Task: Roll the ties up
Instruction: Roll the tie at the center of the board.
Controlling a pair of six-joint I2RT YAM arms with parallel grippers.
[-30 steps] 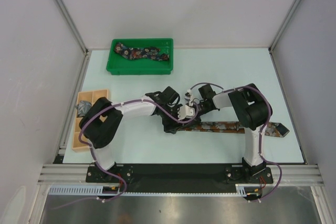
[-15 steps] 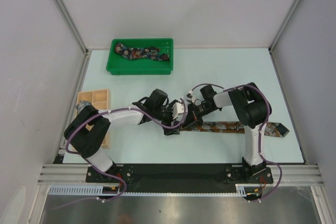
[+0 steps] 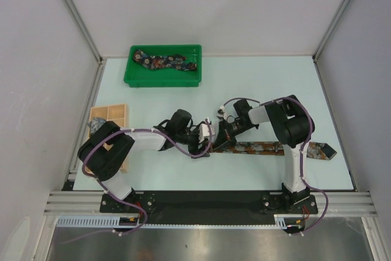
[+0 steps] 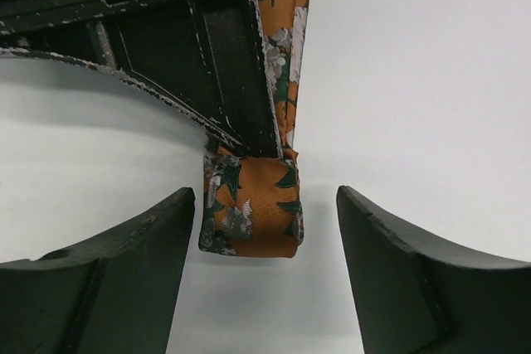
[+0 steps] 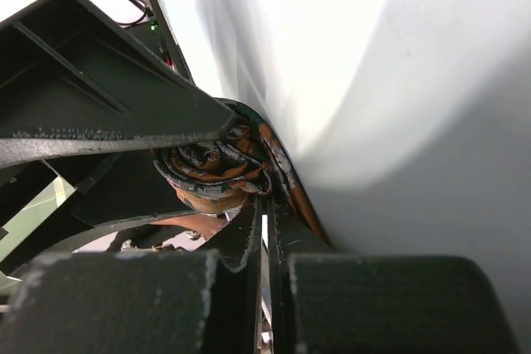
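Observation:
A rust-brown tie lies flat along the table's near right, its pointed end at the far right. Its left end is wound into a small roll. My right gripper is shut on that roll, which sits at its fingertips. My left gripper stands open, with a finger on either side of the roll and neither touching it. In the top view the left gripper faces the right one from the left. A dark navy tie lies in the green tray.
The tan wooden compartment box sits at the left table edge, partly behind my left arm, with a grey-blue tie inside it. White walls and metal posts close in the table on three sides.
My left arm has swung its elbow out to the left and down, and its gripper has drawn slightly left of the roll. The right arm and the tie have hardly moved.

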